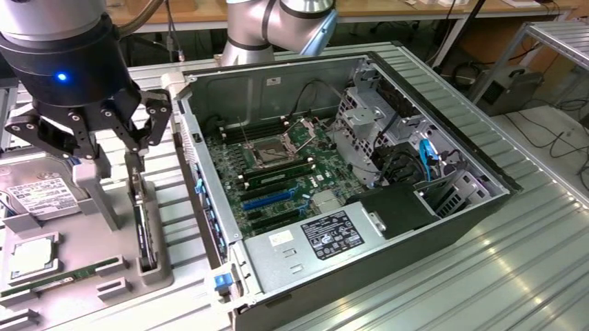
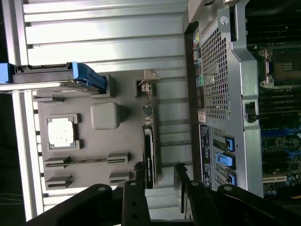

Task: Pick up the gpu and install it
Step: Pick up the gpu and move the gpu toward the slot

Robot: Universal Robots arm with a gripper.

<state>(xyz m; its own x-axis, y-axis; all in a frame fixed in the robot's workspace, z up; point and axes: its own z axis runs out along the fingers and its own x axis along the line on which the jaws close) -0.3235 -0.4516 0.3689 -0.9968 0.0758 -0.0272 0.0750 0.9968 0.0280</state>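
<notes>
gpu (image 1: 140,227) edge-on, faces hidden

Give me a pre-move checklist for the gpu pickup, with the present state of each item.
1. Pincer open: ok.
2. gpu on edge in the grey holder: ok.
3. gpu between the fingers, wrist view: ok, nearer one.
4. gpu gripped: not ok, pincer not closed.
5. Computer case open, blue slots unoccupied: ok.
6. Pincer low enough to grip: cannot tell.

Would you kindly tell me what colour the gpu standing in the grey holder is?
The gpu is black, clearest in the wrist view.
</notes>
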